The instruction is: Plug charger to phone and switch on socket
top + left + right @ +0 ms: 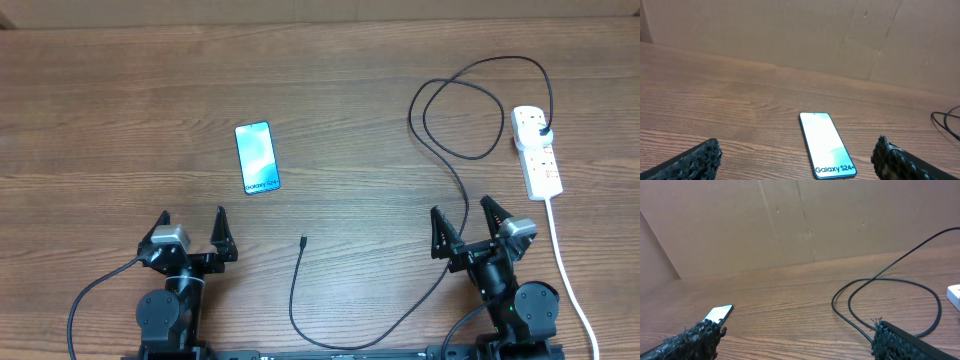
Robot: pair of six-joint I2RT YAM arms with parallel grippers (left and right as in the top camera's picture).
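The phone [257,157] lies flat on the wooden table, light blue screen up, "Galaxy S24" text at its near end; it also shows in the left wrist view [826,144] and partly in the right wrist view [719,313]. The charger cable [455,105] loops from its black plug [541,131] in the socket [536,150] down to the connector tip [302,240] near the table's front centre. My left gripper [192,225] is open and empty, below-left of the phone. My right gripper [465,215] is open and empty, with the cable [890,285] running between its fingers' line of sight.
The socket's thick white cord [565,270] runs down the right side past my right arm. A brown cardboard wall [790,35] stands behind the table. The socket's corner shows at the right edge of the right wrist view [954,296].
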